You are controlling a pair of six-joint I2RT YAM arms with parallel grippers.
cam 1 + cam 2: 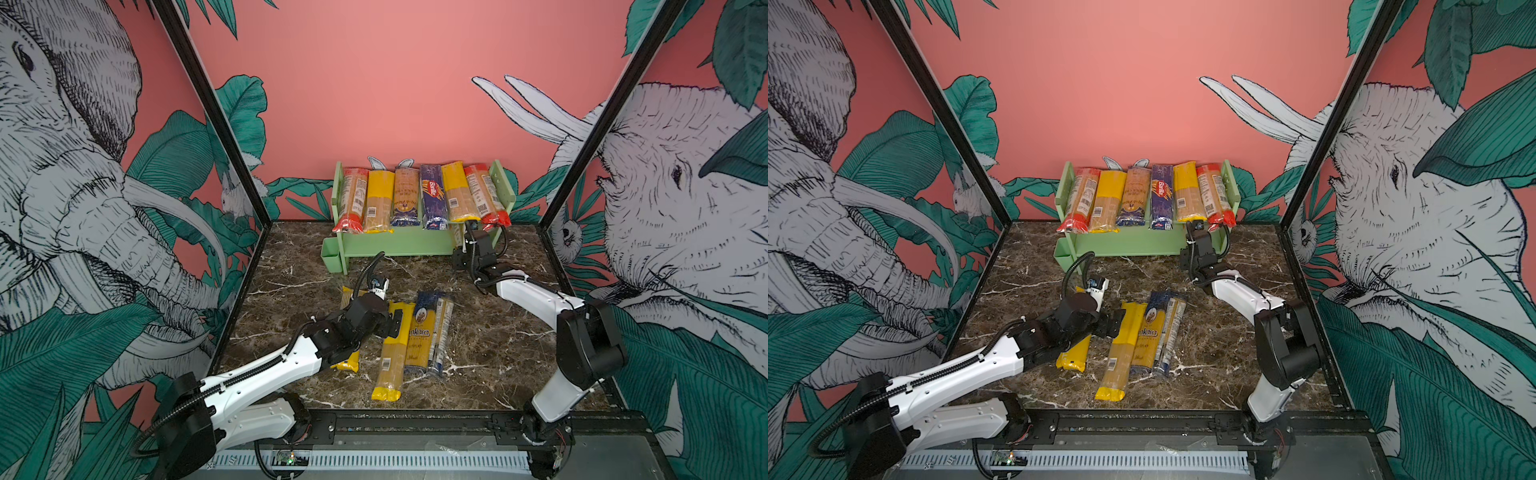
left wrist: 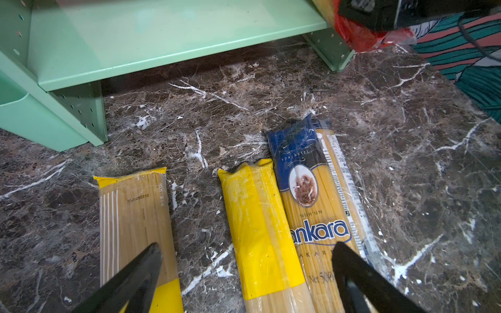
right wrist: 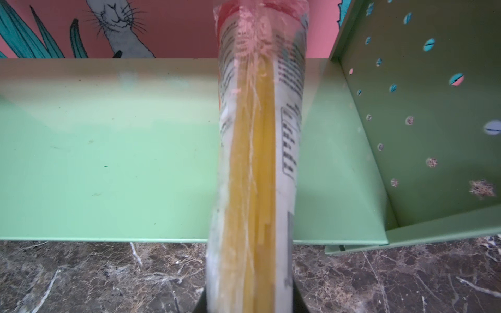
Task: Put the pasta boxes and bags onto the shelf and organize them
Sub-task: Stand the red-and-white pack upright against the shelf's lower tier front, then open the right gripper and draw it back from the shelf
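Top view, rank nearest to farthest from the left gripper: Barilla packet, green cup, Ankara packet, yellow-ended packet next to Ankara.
From the left gripper, in a top view:
1. Yellow-ended packet: on the table, right under the gripper.
2. Ankara packet: on the table, just right of it.
3. Green cup: shelf's front left corner.
4. Barilla packet: top tier, mid-row.

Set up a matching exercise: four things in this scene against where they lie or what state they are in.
1. Barilla packet
2. Ankara packet
3. left tool
4. right tool

a. shut on a red-ended packet
b. lying on the marble table
c. open
d. on the top board of the shelf

Pairs: 1-d, 2-b, 3-c, 4-a
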